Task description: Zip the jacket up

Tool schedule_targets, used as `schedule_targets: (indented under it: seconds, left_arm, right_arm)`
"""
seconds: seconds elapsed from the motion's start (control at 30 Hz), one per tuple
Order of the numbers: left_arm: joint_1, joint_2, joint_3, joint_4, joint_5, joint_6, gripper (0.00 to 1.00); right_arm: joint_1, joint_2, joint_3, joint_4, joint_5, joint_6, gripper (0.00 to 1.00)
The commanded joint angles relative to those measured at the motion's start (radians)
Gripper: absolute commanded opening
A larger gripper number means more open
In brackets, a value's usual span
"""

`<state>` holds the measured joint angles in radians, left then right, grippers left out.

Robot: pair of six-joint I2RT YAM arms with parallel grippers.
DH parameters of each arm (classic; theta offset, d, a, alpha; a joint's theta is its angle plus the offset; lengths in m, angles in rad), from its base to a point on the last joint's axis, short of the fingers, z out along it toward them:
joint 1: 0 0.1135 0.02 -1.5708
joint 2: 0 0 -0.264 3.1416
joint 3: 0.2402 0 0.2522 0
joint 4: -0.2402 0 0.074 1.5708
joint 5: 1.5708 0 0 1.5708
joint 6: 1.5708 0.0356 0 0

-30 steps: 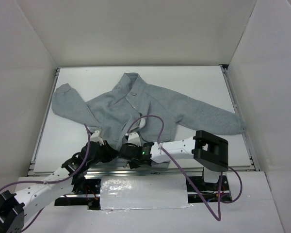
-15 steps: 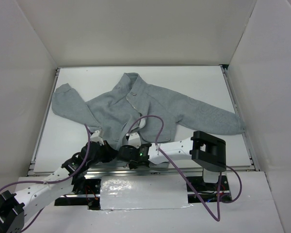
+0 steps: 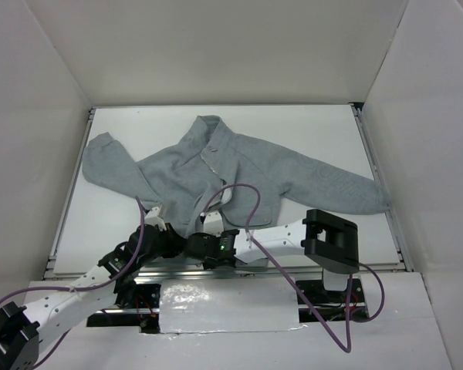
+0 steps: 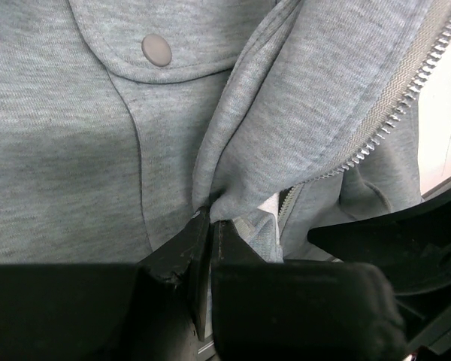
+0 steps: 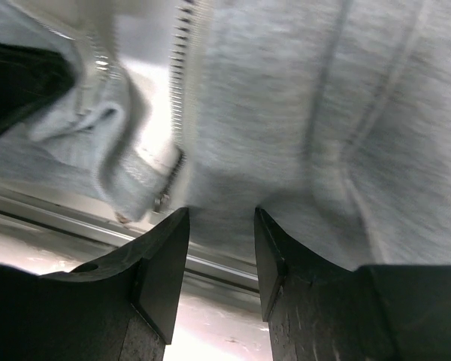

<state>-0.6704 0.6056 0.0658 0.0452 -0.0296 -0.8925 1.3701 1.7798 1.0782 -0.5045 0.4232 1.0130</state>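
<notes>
While the left gripper (image 4: 208,226) pinches the jacket (image 4: 75,135), a cable (image 3: 258,204) overhangs.

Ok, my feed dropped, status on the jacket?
Left gripper shut on jacket hem beside zipper. Right gripper open at hem. Zipper apart at bottom. Nothing blocking.

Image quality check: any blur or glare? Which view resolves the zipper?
Left wrist: sharp, zipper teeth crisp on the jacket. Right wrist: soft, fabric smeared, blown-out highlights around the open right gripper. Top external: even light, soft shadows.
</notes>
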Motion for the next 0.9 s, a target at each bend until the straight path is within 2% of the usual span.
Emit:
schedule_targets:
  seconds: [0.0,0.27,0.53,0.7,0.83,0.87]
  left_arm:
    - [-0.005,-0.001,0.003,0.002,0.020,0.023,0.00]
    - [-0.005,-0.006,-0.003,0.007,0.036,0.024,0.00]
    - [-0.005,0.000,-0.004,0.016,0.040,0.026,0.00]
    - [-0.005,-0.004,-0.003,0.009,0.040,0.026,0.00]
    - [-0.005,-0.017,-0.008,-0.002,0.037,0.024,0.00]
    - [-0.005,-0.020,-0.004,-0.004,0.037,0.024,0.00]
  right_arm:
    - [0.014,0.035,0.065,-0.022,0.025,0.024,0.47]
    - [0.032,0.084,0.111,-0.086,0.043,0.067,0.47]
    - [0.043,0.090,0.100,-0.107,0.061,0.087,0.37]
    - [0.041,0.104,0.066,-0.091,0.037,0.102,0.23]
    - [0.041,0.096,0.026,-0.048,0.015,0.121,0.01]
    - [0.043,0.090,0.014,-0.043,0.015,0.124,0.00]
